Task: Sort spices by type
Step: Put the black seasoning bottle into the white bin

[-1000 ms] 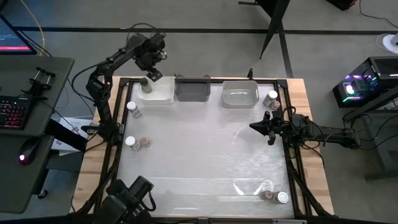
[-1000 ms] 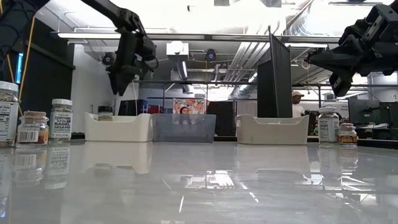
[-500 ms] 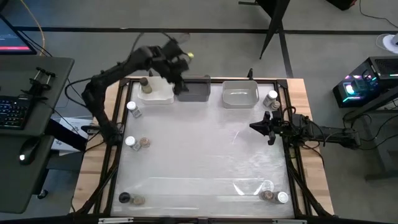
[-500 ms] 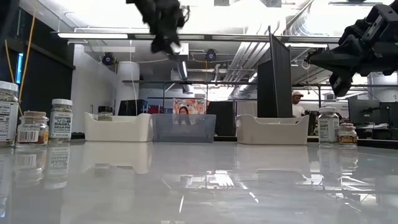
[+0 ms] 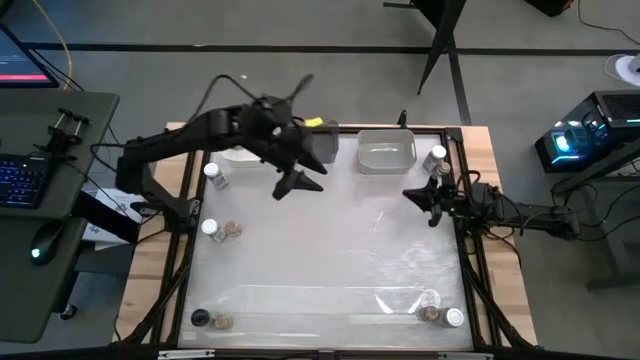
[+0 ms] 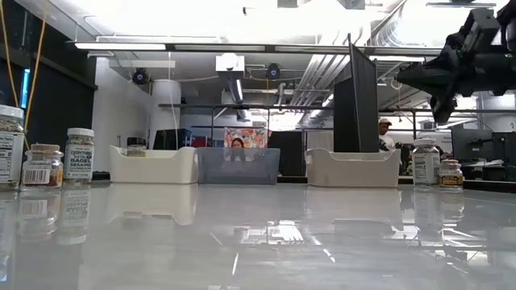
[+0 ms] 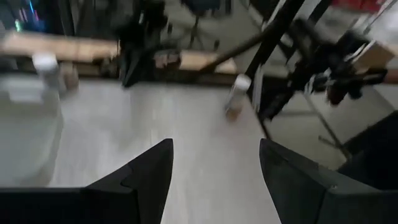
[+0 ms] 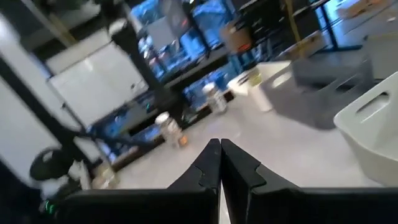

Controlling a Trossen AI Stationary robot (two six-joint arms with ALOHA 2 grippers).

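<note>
Because the spice jars [image 5: 213,176] sit in small clusters along the desk [image 5: 330,250] edges and corners, the middle is free for swinging. My left gripper [image 5: 300,180] hangs over that middle with fingers wide and empty; my right gripper [image 5: 420,197] waits pinched shut near the right-edge jars.

The glossy white table top [image 5: 330,260] lies bare across its middle, giving wide passage. Three rectangular bins, white [image 6: 153,165], grey [image 6: 239,166] and clear [image 5: 386,152], block the far edge; small spice jars [image 5: 218,229] crowd the left edge, right edge and both near corners
</note>
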